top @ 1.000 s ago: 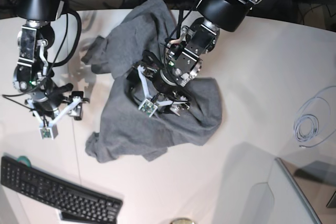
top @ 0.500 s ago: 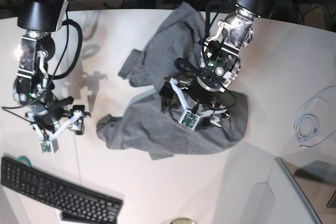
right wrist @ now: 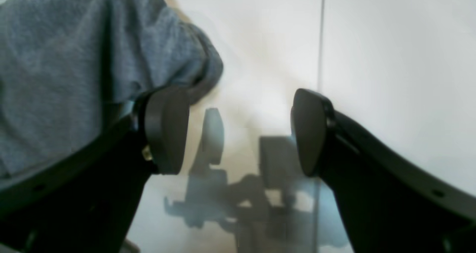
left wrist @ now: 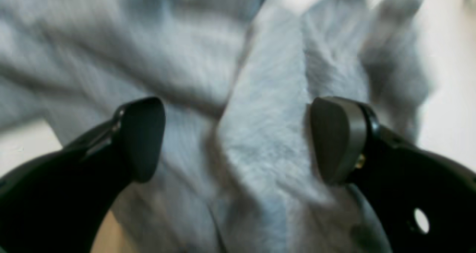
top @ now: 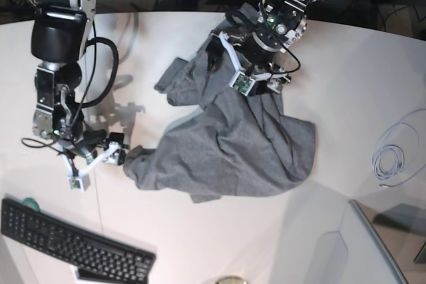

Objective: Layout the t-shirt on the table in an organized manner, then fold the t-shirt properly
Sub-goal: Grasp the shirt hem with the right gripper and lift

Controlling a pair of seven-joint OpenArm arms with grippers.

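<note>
Since earlier, left gripper (top: 256, 74) shifted to upper centre, spread, empty above the t-shirt (top: 233, 151) crumpled mid-table (top: 346, 84). Right gripper (top: 100, 161), spread, empty, sits just left of its lower-left corner: nearer arm.

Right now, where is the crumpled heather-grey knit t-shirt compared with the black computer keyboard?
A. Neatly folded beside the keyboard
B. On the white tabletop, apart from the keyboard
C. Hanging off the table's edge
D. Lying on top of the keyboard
B: in the base view the crumpled heather-grey knit t-shirt lies in a heap on the white tabletop, with bare table between it and the black computer keyboard at the near corner.
</note>
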